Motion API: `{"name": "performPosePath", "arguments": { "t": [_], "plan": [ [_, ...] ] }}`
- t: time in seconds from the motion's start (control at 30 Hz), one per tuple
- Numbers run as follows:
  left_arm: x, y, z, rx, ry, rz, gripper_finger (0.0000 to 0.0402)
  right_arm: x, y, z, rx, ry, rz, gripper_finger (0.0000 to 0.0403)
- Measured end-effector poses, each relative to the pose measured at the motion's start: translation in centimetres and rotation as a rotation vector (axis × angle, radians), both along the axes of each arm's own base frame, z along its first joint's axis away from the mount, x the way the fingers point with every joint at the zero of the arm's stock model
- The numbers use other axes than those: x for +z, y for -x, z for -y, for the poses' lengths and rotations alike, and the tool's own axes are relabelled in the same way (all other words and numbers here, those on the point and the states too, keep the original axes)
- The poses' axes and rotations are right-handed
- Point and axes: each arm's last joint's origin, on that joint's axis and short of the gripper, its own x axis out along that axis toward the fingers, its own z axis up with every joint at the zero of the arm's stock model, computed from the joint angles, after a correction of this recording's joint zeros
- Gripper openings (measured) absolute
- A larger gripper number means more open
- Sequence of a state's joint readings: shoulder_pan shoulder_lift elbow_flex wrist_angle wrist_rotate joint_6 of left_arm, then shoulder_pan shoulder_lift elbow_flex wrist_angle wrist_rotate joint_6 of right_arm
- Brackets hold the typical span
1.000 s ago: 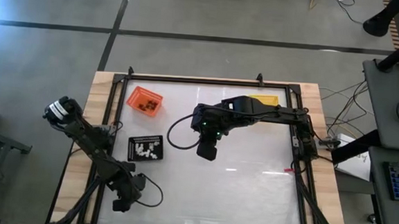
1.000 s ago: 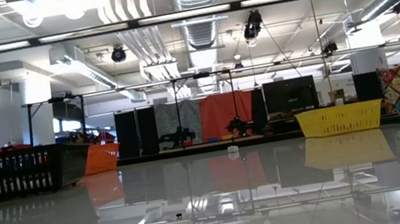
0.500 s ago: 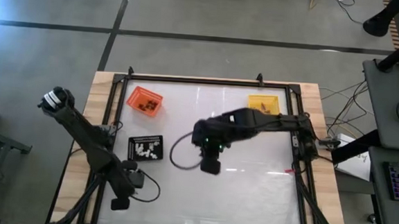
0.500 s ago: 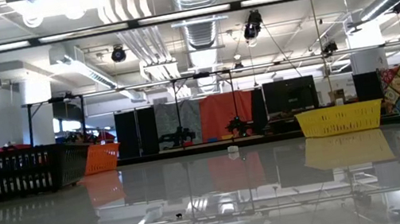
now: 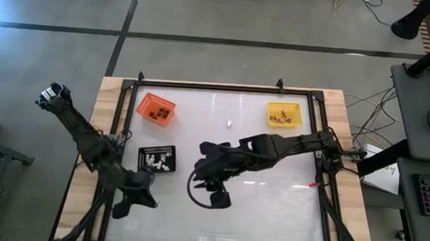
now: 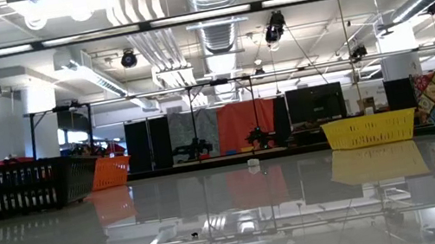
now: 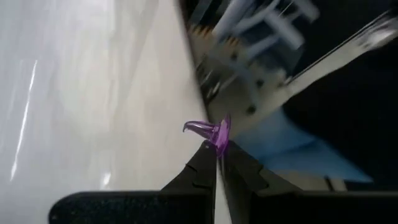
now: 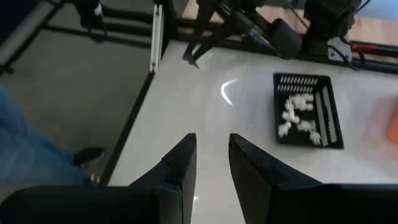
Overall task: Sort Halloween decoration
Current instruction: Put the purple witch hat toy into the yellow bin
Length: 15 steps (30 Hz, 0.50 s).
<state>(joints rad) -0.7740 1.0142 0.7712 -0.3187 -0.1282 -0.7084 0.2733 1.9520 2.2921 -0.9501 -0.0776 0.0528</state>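
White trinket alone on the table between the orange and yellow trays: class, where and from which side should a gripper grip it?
Probably from straight above, pinching the white trinket across its whole body: it is tiny and lies on the flat table with nothing close beside it. Its shape is too small to tell.

Bare table (image 5: 269,206) right of the right gripper (image 5: 220,198); trays apparently far.
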Motion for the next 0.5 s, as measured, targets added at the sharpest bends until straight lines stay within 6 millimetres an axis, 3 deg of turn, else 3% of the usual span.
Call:
{"name": "performPosePath", "arguments": {
  "t": [0.27, 0.5],
  "plan": [
    [3.4, 0.4, -0.9, -0.048, 0.072, 0.292, 0.0000, -2.0, -1.7, -0.5, -0.008, -0.034, 0.080, 0.0086],
    [5.0, 0.6, -1.1, -0.105, 0.107, 0.449, 0.0000, -1.7, -3.3, -1.3, 0.139, -0.116, 0.338, 0.0080]
  ]
}}
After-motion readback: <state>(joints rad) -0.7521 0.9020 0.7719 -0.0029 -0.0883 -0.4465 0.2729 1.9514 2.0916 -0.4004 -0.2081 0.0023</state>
